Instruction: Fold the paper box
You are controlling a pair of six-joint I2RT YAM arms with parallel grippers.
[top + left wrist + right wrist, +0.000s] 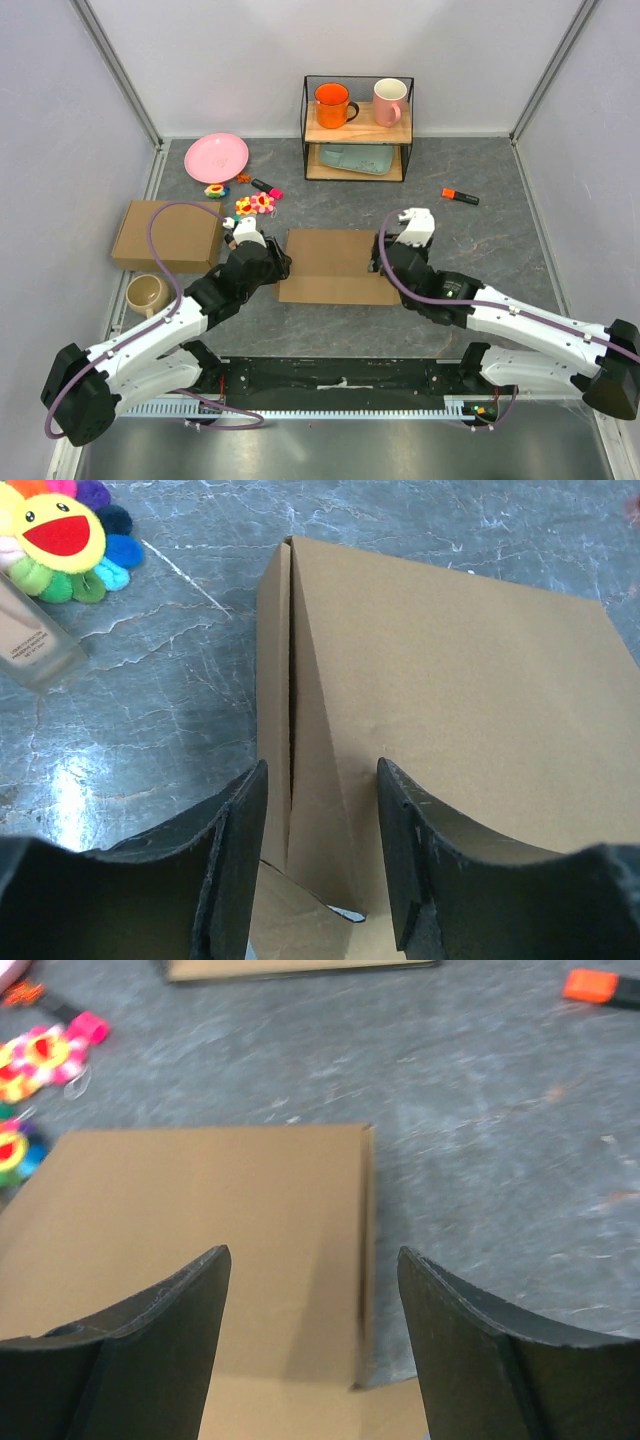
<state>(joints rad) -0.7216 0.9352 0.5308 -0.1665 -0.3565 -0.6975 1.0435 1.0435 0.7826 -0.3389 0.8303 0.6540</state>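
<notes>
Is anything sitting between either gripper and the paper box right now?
Nothing visible does. The left gripper has its open jaws astride the left side wall of the paper box, and the right gripper stands open astride its right edge.

paper box (450,680) cropped at right, bottle (35,645) cut off left; orange marker (598,985) blurred

- Bright, even overhead light, soft shadows.
- Glare on the desk (70,780) left of the left pincer (320,770).
- Blur ahead of the right pincer (312,1255).
</notes>
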